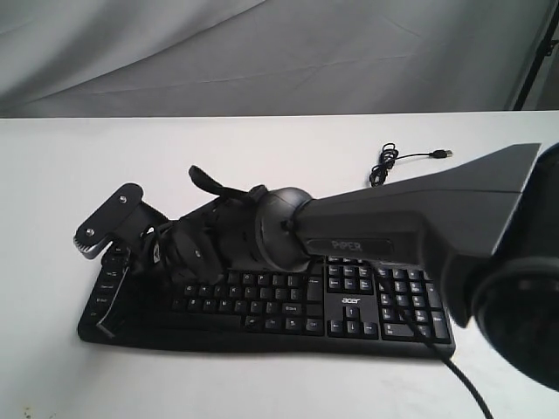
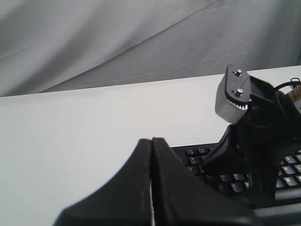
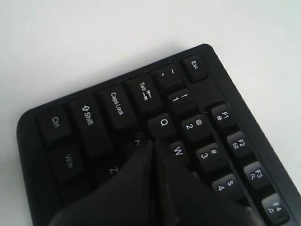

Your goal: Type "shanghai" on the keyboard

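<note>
The black right hand (image 3: 151,143), fingers pressed together, tips beside the Q key (image 3: 163,123). The wide black plastic keyboard (image 1: 349,305), white-lettered, runs left-right low in frame, number pad rightward. The left hand (image 2: 151,141) is pressed together too.

Plain white flat tabletop (image 1: 262,148), bare across its far half; wide black plastic full-size keyboard (image 1: 349,305) with number pad and white legends, lying flat near the front edge; thin black USB cable (image 1: 382,166) loosely coiled behind it, plug end resting on the white surface
</note>
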Controlling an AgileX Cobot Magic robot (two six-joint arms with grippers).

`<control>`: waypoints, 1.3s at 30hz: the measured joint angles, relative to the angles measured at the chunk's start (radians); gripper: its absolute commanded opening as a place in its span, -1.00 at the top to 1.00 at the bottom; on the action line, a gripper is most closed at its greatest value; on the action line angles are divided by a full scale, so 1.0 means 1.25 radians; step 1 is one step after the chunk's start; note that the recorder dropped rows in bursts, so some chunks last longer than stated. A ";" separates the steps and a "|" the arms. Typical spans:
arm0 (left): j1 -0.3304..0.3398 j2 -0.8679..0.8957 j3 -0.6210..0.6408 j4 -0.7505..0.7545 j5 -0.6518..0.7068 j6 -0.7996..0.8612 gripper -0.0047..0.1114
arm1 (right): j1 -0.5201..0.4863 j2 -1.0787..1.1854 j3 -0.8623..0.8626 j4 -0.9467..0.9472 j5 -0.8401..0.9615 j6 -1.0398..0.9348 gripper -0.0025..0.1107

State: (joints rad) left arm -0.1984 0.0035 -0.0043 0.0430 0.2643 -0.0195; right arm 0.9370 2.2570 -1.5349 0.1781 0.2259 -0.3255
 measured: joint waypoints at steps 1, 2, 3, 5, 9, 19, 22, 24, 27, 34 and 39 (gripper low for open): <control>0.000 0.000 0.000 0.000 0.000 0.000 0.92 | 0.000 -0.017 0.012 0.000 -0.006 0.000 0.96; 0.000 0.000 0.000 0.000 0.000 0.000 0.92 | 0.000 -0.052 0.049 0.000 -0.020 0.000 0.96; 0.000 0.000 0.000 0.000 0.000 0.000 0.92 | -0.003 -0.073 0.072 0.002 -0.026 0.000 0.96; 0.000 0.000 0.000 0.000 0.000 0.000 0.92 | -0.020 -0.123 0.139 0.016 -0.049 0.000 0.96; 0.000 0.000 0.000 0.000 0.000 0.000 0.92 | -0.050 -0.144 0.224 0.029 -0.086 0.000 0.96; 0.000 0.000 0.000 0.000 0.000 0.000 0.92 | -0.056 -0.144 0.257 0.036 -0.102 0.000 0.96; 0.000 0.000 0.000 0.000 0.000 0.000 0.92 | -0.056 -0.144 0.257 0.038 -0.102 0.000 0.96; 0.000 0.000 0.000 0.000 0.000 0.000 0.92 | -0.056 -0.144 0.257 0.038 -0.102 0.000 0.96; 0.000 0.000 0.000 0.000 0.000 0.000 0.92 | -0.056 -0.144 0.257 0.038 -0.102 -0.002 0.96; 0.000 0.000 0.000 0.000 0.000 0.000 0.92 | -0.056 -0.144 0.257 0.038 -0.102 -0.003 0.96; 0.000 0.000 0.000 0.000 0.000 0.000 0.92 | -0.056 -0.144 0.257 0.038 -0.102 -0.006 0.96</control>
State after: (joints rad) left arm -0.1984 0.0035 -0.0043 0.0430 0.2643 -0.0195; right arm 0.8671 2.0768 -1.2138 0.2251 0.0983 -0.3327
